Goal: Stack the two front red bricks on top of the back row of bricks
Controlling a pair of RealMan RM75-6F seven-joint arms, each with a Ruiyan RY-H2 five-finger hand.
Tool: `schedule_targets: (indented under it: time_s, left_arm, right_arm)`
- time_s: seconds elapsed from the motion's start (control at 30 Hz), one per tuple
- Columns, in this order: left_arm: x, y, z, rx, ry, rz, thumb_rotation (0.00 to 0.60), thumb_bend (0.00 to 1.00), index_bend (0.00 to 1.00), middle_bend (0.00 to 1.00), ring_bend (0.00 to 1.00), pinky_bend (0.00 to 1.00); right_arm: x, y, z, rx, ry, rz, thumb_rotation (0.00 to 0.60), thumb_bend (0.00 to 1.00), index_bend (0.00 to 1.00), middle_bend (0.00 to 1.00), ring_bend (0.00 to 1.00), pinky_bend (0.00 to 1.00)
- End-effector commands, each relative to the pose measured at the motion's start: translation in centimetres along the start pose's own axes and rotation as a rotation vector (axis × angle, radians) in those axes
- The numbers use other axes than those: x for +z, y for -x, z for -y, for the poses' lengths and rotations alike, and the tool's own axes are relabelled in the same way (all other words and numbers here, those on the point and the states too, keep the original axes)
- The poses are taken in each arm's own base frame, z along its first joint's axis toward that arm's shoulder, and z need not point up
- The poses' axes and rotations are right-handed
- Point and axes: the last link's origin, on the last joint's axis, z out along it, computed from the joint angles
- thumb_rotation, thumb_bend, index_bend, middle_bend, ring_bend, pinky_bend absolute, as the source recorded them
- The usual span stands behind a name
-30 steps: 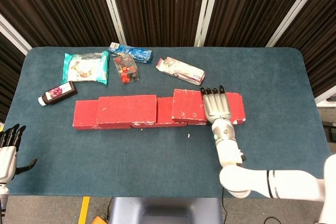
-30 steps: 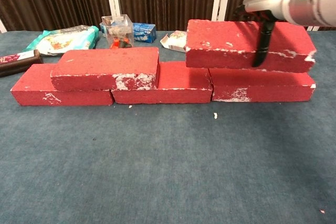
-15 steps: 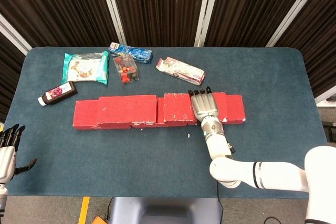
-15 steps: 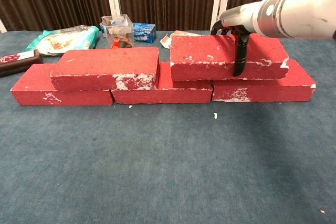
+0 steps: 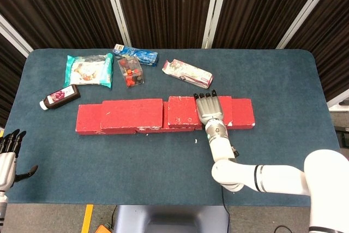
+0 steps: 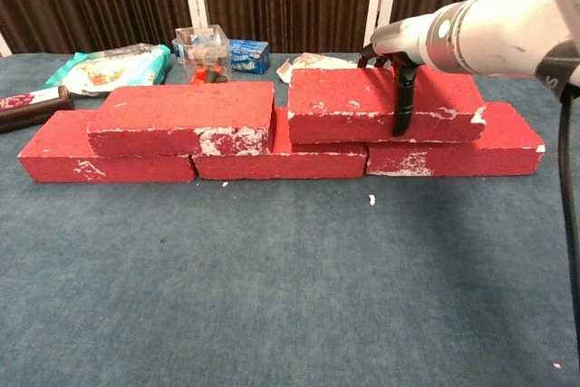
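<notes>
One clear plastic box (image 5: 131, 71) at 11 o'clock holds red bits. Your right hand (image 5: 208, 111) grips the upper right red brick (image 6: 381, 104), fingers (image 6: 401, 106) clamped on it; left hand (image 5: 7, 159) spread.

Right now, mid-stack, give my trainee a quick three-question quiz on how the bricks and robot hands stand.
1. True or false: the right robot hand grips the upper right brick.
2. How many bricks lie in the bottom row? A) two B) three C) four
3. Fill in: the left robot hand is at the table's front-left edge, holding ____.

Key: 1 true; 2 B; 3 nothing.
</notes>
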Motion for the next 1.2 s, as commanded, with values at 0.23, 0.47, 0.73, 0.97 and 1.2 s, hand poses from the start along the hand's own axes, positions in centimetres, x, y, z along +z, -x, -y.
schedule_targets:
  time_s: [0.23,0.47,0.73,0.97,1.2]
  left_arm:
    - [0.1,0.0,0.0,-0.003,-0.004,0.002,0.6,0.2,0.0,0.0,0.0,0.0]
    - [0.1,-0.1,0.2,-0.007,-0.009,0.001,0.6,0.2,0.0,0.0,0.0,0.0]
    - [0.1,-0.1,0.2,-0.009,-0.009,0.001,0.6,0.2,0.0,0.0,0.0,0.0]
    - [0.1,-0.2,0.3,-0.011,-0.012,0.001,0.6,0.2,0.0,0.0,0.0,0.0]
    - [0.1,-0.1,0.2,-0.01,-0.011,0.004,0.6,0.2,0.0,0.0,0.0,0.0]
  right_arm:
    - [0.5,0.4,0.9,0.005,-0.014,0.003,0.6,0.02,0.23,0.32,0.25,0.0]
    - [0.9,0.6,1.4,0.009,-0.017,0.003,0.6,0.02,0.23,0.32,0.25,0.0]
    - [0.9,0.6,1.9,0.008,-0.022,0.004,0.6,0.02,0.23,0.32,0.25,0.0]
    - [0.9,0.6,2.0,0.009,-0.02,0.001,0.6,0.02,0.23,0.32,0.22,0.0]
    - [1.0,0.6,1.9,0.008,-0.016,0.0,0.6,0.02,0.23,0.28,0.19,0.0]
